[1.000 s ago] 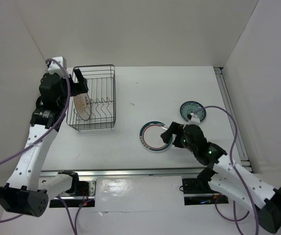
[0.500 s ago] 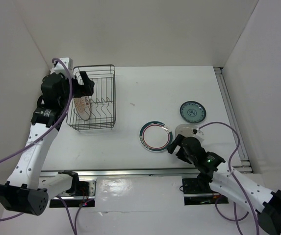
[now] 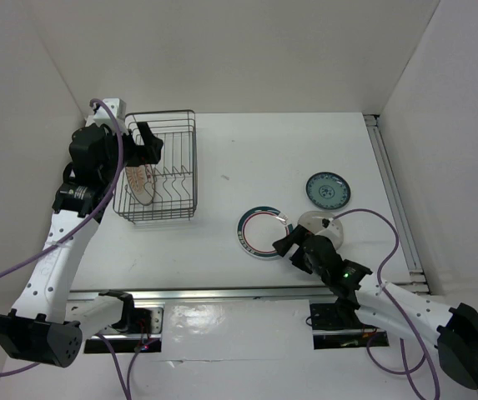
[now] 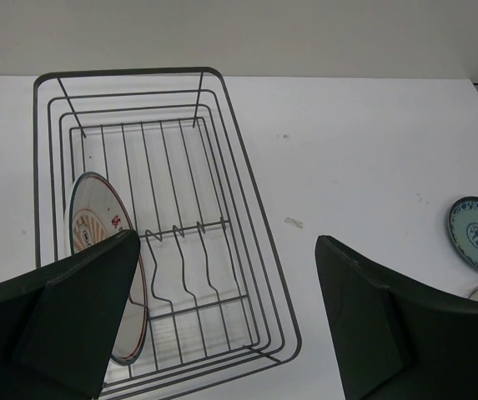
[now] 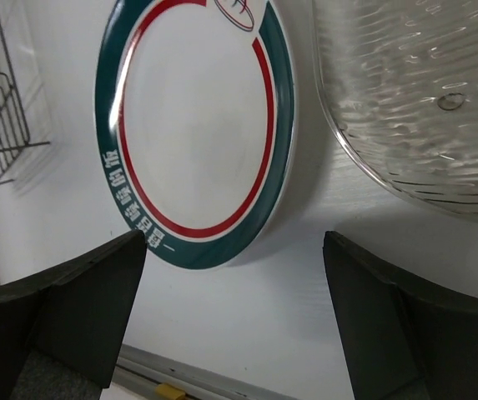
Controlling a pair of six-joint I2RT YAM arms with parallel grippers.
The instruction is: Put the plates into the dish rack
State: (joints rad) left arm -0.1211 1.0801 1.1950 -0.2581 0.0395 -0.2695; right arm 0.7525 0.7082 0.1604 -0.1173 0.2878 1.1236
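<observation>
At ten o'clock on the table (image 3: pixel 264 150), the dark wire dish rack (image 3: pixel 172 158) is seen, with the white, orange-red-centred plate (image 3: pixel 140 183) stood on edge at its nine o'clock end. The green-and-red-ringed plate (image 5: pixel 197 125) is laid flat towards six o'clock, the ribbed greyish plate (image 5: pixel 405 92) just beside it at three o'clock, and the teal patterned plate (image 3: pixel 328 190) apart at three o'clock. The left gripper (image 4: pixel 230 325) over the rack and the right gripper (image 5: pixel 234 308) over the ringed plate are both spread wide, with nothing held.
</observation>
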